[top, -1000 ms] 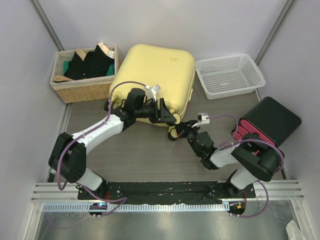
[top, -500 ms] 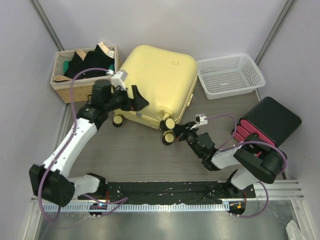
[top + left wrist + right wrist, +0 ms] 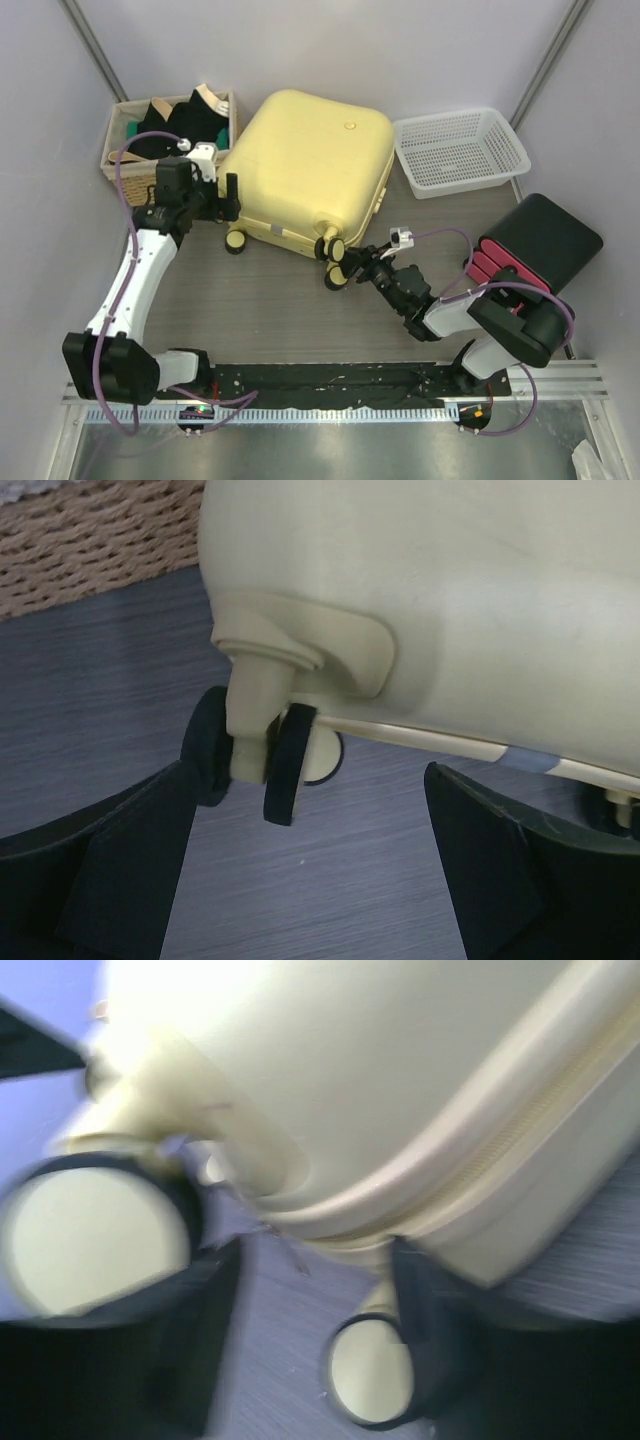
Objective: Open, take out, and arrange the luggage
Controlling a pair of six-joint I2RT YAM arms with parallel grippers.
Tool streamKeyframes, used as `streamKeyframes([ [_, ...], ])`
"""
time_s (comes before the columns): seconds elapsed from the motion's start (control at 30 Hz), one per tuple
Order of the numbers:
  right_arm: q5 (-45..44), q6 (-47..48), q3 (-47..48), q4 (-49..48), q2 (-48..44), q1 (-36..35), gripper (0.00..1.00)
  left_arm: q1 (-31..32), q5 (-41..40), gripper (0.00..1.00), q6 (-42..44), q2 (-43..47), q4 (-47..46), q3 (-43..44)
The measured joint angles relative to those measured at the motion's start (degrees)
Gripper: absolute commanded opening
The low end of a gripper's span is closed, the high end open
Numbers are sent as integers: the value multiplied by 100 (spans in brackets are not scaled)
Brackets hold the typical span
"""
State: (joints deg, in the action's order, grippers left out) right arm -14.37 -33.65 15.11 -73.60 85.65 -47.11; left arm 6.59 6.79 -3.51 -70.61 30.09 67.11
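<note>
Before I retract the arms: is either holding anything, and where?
Left fingers stand wide apart by the pale-yellow hard-shell suitcase's black caster wheel, holding nothing. Right fingers are at its other wheels; opening, holding nothing.

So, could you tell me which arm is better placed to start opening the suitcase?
Probably the right: the right gripper sits at a near corner of the suitcase, with the zip seam close in its wrist view. The left gripper is open beside the other corner's wheel.

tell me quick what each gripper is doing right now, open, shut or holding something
left gripper: open, holding nothing, beside a wheel of the luggage
right gripper: low at the luggage's near corner, wrist view blurred, opening
</note>
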Motion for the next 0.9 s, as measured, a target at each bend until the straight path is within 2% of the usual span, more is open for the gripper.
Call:
streamKeyframes([
  [0.07,-9,9,-13,107,37,66,89,-127,-131,100,157,-210,197,0],
  [0.37,133,-37,44,90,400,57,85,-260,-365,100,402,-654,457,11],
  [0.6,293,-105,46,70,516,-46,82,-264,-728,99,426,-573,492,9],
  [0.67,299,-116,50,66,520,-68,81,-264,-710,96,426,-588,496,9],
  [0.77,310,-122,98,37,614,-142,80,-264,-566,76,426,-730,494,11],
  [0.8,313,-125,122,35,638,-166,79,-264,-538,63,398,-776,494,11],
  [0.87,315,-133,173,28,706,-232,78,-264,-420,48,391,-933,503,22],
  [0.9,317,-142,203,31,743,-260,77,-264,-400,33,407,-1019,533,42],
])
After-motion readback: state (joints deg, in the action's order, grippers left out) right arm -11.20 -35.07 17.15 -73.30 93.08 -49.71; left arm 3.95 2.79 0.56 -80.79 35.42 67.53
